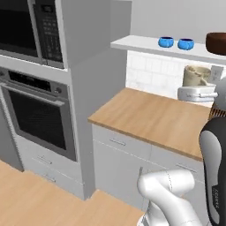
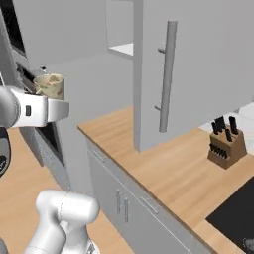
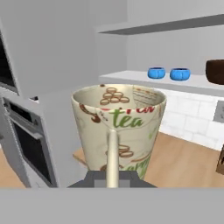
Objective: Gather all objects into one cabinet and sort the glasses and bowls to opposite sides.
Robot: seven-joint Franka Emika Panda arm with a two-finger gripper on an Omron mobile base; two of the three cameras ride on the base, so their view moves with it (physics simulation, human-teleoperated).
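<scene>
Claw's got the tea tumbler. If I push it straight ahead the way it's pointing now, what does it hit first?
Probably the tall oven cabinet's grey side panel, below the white shelf: the claw, shut on the cream tumbler, faces it across the wooden counter. The two blue cups and brown bowl sit further right. Depth is unclear.
</scene>
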